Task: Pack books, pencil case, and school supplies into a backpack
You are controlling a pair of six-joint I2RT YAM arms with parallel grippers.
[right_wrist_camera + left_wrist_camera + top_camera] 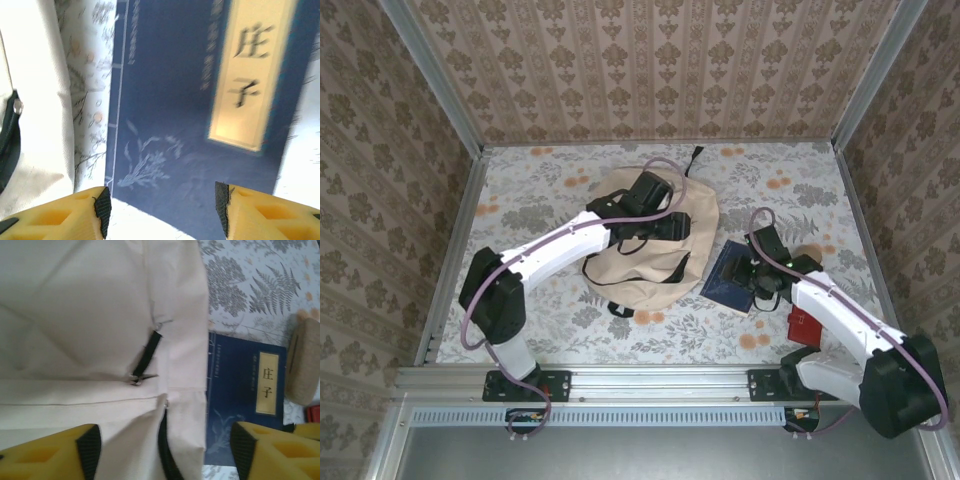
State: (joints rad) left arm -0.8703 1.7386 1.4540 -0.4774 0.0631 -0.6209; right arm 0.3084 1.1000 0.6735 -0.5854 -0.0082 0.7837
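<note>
Backpack [640, 268] lies mid-table, its far part hidden by the left arm, whose left gripper [162, 450] hangs spread wide above it. Just right lies a navy book [728, 280], with the right gripper [160, 210] wide open over its near edge. A red square [805, 325] shows partly behind that arm.

I work inside a small booth. The surface [550, 190] under me wears a pale cloth printed with grey ferns and orange blossoms. Three walls close it in: the far wall [660, 60], the left wall [380, 180] and the right wall [920, 150], all papered in beige-brown damask stripes. Grey metal posts [435, 75] stand at the far corners. An aluminium rail [660, 380] runs along the near edge. The light is soft and even.
</note>
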